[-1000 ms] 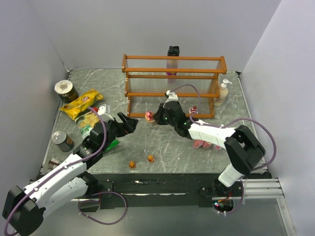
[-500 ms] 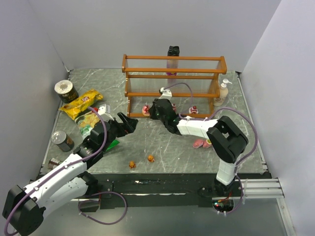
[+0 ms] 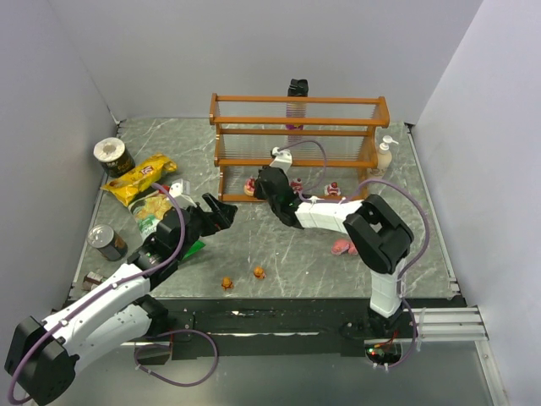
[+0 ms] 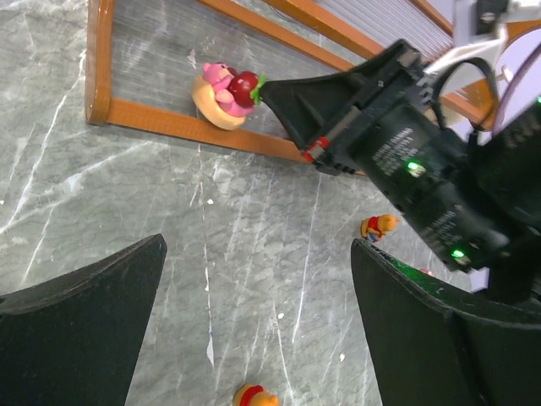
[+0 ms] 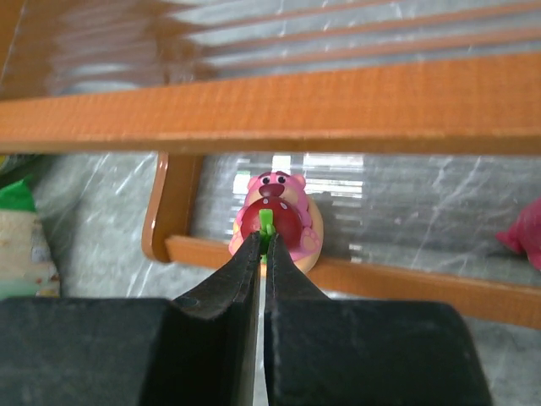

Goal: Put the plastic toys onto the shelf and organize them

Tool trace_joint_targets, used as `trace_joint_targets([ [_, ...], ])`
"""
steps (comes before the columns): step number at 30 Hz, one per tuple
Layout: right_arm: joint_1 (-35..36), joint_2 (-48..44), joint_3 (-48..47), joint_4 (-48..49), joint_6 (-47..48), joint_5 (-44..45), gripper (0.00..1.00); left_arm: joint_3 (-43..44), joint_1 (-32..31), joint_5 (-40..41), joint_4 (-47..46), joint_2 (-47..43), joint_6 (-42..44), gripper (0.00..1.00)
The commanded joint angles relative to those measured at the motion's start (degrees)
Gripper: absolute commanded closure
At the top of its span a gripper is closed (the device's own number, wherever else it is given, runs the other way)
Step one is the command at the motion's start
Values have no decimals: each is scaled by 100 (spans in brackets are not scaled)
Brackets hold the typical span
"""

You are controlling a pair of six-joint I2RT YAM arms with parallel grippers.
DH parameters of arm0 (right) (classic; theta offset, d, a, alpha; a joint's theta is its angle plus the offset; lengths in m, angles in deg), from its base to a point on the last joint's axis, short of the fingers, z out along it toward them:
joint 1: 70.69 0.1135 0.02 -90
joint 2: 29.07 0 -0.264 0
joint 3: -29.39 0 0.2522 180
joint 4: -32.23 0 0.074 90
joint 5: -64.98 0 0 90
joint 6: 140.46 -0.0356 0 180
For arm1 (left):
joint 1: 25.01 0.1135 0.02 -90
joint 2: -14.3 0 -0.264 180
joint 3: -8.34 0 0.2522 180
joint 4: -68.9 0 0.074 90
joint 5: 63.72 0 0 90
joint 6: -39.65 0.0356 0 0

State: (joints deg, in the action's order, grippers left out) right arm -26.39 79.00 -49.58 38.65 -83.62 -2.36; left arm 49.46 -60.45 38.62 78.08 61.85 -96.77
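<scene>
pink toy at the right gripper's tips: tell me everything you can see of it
The pink toy is a glossy plastic bear with a pink head, dark nose and cream-yellow base, and a red berry with a green leaf in front. It stands upright, facing outward, at the left end of the shelf's bottom tier, just behind the front rail. The right gripper is shut on the green leaf.

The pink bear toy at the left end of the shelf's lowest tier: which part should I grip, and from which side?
Grip the thin green stem sticking out in front of the pink bear toy, coming low from the open front of the shelf. A wooden rail overhead blocks a top approach, and the body looks round and wide. The right gripper pinches exactly there.
</scene>
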Motion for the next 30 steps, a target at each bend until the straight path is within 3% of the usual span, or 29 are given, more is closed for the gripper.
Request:
trace_joint_targets([
  [1, 44, 301, -413, 258, 91, 371, 100, -20, 28, 76, -52, 0, -70, 4],
  [20, 71, 891, -1073, -612, 170, 143, 100, -28, 64, 93, -52, 17, -52, 3],
  [30, 290, 988, -1196, -1175, 390, 459, 97, -20, 81, 41, -69, 70, -52, 4],
])
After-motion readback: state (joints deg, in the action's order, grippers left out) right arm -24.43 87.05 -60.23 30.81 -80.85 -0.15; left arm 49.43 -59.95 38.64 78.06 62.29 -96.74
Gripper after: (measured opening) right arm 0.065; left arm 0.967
